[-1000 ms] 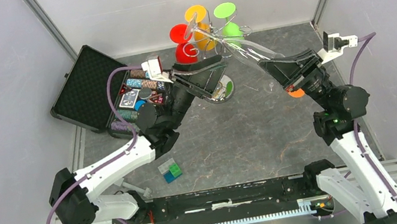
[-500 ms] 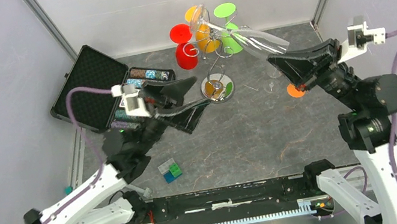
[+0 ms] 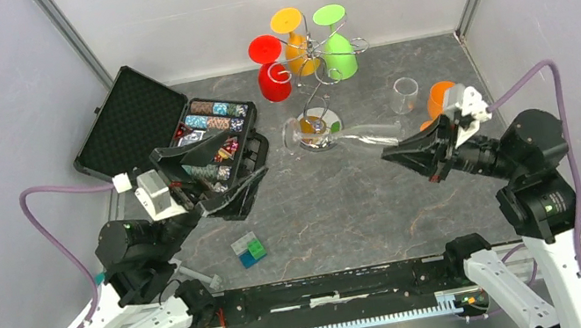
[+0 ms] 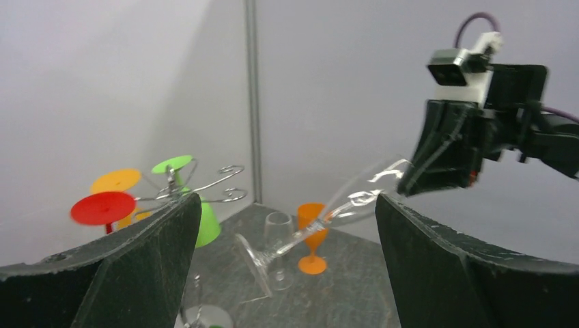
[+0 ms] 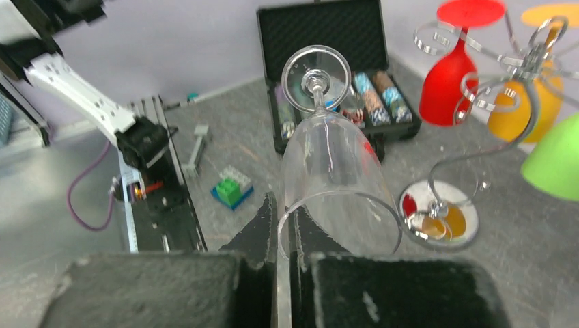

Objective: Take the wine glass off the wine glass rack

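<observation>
Clear wine glass [image 5: 334, 164], off the rack [image 3: 320, 123], clamped by its rim in right end effector [image 5: 283, 212]; left end effector [image 4: 287, 205] agape

Wine glass [image 5: 334, 160] rim partly behind jaws

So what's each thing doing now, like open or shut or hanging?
wine glass rack, upright
clear wine glass, off the rack, tilted
right gripper, shut on the clear wine glass
left gripper, open and empty
red glass, hanging upside down
yellow glass, hanging upside down
green glass, hanging upside down
case, open
orange glass, standing upright
small clear glass, standing upright
</observation>
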`<action>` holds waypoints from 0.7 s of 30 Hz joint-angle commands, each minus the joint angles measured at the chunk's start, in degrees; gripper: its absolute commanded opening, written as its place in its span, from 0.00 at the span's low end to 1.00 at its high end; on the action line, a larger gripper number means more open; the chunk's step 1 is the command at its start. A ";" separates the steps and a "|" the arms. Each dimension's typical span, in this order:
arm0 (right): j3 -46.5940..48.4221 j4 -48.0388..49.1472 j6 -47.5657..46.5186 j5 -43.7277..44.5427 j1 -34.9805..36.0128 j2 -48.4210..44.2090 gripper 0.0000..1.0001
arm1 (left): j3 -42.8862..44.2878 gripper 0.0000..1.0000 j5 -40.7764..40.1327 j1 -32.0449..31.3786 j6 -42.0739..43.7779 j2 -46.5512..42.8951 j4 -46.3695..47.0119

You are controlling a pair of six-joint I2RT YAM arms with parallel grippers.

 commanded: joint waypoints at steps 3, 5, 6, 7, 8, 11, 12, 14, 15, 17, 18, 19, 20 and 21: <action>-2.34 -9.82 -14.35 5.74 0.70 -1.58 0.00 | 1.10 1.00 -11.52 0.25 4.54 1.24 -5.40; -3.24 -11.90 -15.09 9.88 1.15 -0.63 0.00 | 0.99 1.00 -12.28 0.28 4.32 1.45 -5.63; -3.56 -13.05 -15.42 11.27 1.20 -0.06 0.00 | 0.79 1.00 -12.34 0.25 4.54 1.48 -5.68; -4.06 -13.98 -15.84 13.00 1.52 0.34 0.00 | 0.62 1.00 -12.43 0.25 4.91 1.32 -5.84; -4.46 -14.94 -16.07 15.63 1.88 0.67 0.00 | 0.51 1.00 -12.85 0.27 5.04 1.10 -5.97; -4.52 -18.27 -15.93 23.49 2.91 2.95 0.00 | 0.50 1.00 -14.37 0.26 5.44 0.23 -6.89; -4.27 -19.64 -15.47 25.92 3.03 3.96 0.00 | 0.43 1.00 -14.96 0.25 5.65 -0.15 -7.03; -3.21 -22.48 -14.10 31.14 3.00 6.41 0.00 | 0.21 1.00 -16.27 0.25 5.66 -0.94 -7.04; -2.43 -23.86 -13.05 35.05 3.02 7.90 0.00 | 0.09 1.00 -16.74 0.25 5.67 -1.32 -7.04; -0.58 -28.32 -10.47 42.53 3.03 11.61 0.00 | -0.28 1.00 -17.75 0.27 5.64 -2.32 -7.12; 0.27 -30.07 -10.21 45.52 3.02 12.89 0.00 | -0.45 1.00 -18.15 0.25 5.63 -2.74 -7.26; 0.76 -31.87 -8.24 47.55 3.03 14.00 0.00 | -0.63 1.00 -18.42 0.25 5.64 -3.24 -7.45; 1.32 -32.93 -7.61 49.65 2.98 14.62 0.00 | -0.64 1.00 -18.50 0.23 5.84 -3.69 -7.93; 1.95 -34.30 -7.00 51.90 3.03 15.33 0.00 | -0.57 1.00 -18.44 0.17 6.10 -4.10 -8.73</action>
